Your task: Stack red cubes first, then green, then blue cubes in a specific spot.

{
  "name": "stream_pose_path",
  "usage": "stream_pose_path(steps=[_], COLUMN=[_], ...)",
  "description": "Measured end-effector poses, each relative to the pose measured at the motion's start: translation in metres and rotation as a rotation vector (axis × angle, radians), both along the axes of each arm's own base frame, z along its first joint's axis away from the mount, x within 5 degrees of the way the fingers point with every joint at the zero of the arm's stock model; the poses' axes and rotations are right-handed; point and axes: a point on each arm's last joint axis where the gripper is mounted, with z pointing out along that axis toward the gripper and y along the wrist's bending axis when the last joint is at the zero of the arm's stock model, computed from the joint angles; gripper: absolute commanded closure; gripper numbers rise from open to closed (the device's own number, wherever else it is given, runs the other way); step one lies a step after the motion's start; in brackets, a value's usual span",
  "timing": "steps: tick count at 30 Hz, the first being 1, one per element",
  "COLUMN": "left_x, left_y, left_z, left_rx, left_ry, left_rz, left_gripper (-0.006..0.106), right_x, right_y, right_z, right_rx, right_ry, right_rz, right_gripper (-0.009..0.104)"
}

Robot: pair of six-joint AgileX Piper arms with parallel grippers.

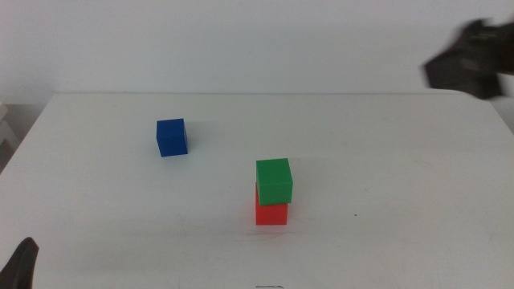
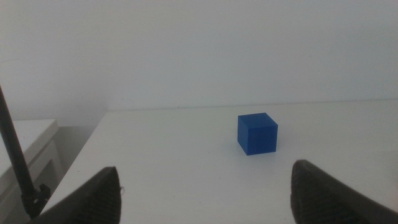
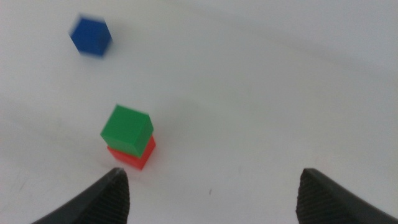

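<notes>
While the white tabletop point(image 1: 385, 160) carries all three cubes, both arms stay clear of them. At the far right corner of the tabletop, raised above the surface, the right gripper point(image 1: 466, 68) shows only as a dark, blurred shape in the middle view; in its own wrist view the right gripper point(image 3: 211, 193) has its fingers point(image 3: 93, 202) spread wide apart with nothing between them, looking down on the stack from above. At the near left corner, the left gripper point(image 1: 20, 265) shows only a dark tip in the middle view; its wrist view shows the left gripper point(image 2: 205, 193) low over the tabletop, fingers point(image 2: 336, 196) wide apart and empty, facing the blue cube.

The green cube point(image 1: 274, 181) sits on top of the red cube point(image 1: 272, 212) a little toward the near edge from the middle of the tabletop; the two touch, and the green one is turned slightly off the red one's outline, so a strip of red shows below it. The right wrist view shows the same pair, green cube point(image 3: 127, 129) over red cube point(image 3: 135, 155).

The blue cube point(image 1: 171, 137) rests alone on the bare tabletop, well apart from the stack, toward the far left corner. It stands flat and upright in the left wrist view point(image 2: 257, 133) and appears blurred in the right wrist view point(image 3: 91, 37).
</notes>
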Motion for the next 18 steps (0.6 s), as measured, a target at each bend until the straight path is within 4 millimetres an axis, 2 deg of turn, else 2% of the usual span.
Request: stream_pose_path(steps=[3, 8, 12, 18], left_x=[0.000, 0.000, 0.000, 0.000], left_y=[0.000, 0.000, 0.000, 0.000], left_z=[0.000, 0.000, 0.000, 0.000], left_rx=[0.000, 0.000, 0.000, 0.000], left_ry=[0.000, 0.000, 0.000, 0.000], left_rz=[0.000, 0.000, 0.000, 0.000], left_gripper=[0.007, 0.007, 0.007, 0.007], right_x=[-0.034, -0.079, -0.092, -0.092], right_y=[-0.017, -0.029, -0.032, -0.032], right_z=[0.001, -0.012, -0.022, -0.023], right_rx=[0.018, 0.052, 0.042, 0.044], right_ry=[-0.141, -0.297, -0.348, -0.365], right_rz=[0.069, 0.202, 0.255, 0.257], right_gripper=[0.021, 0.021, 0.021, 0.021])
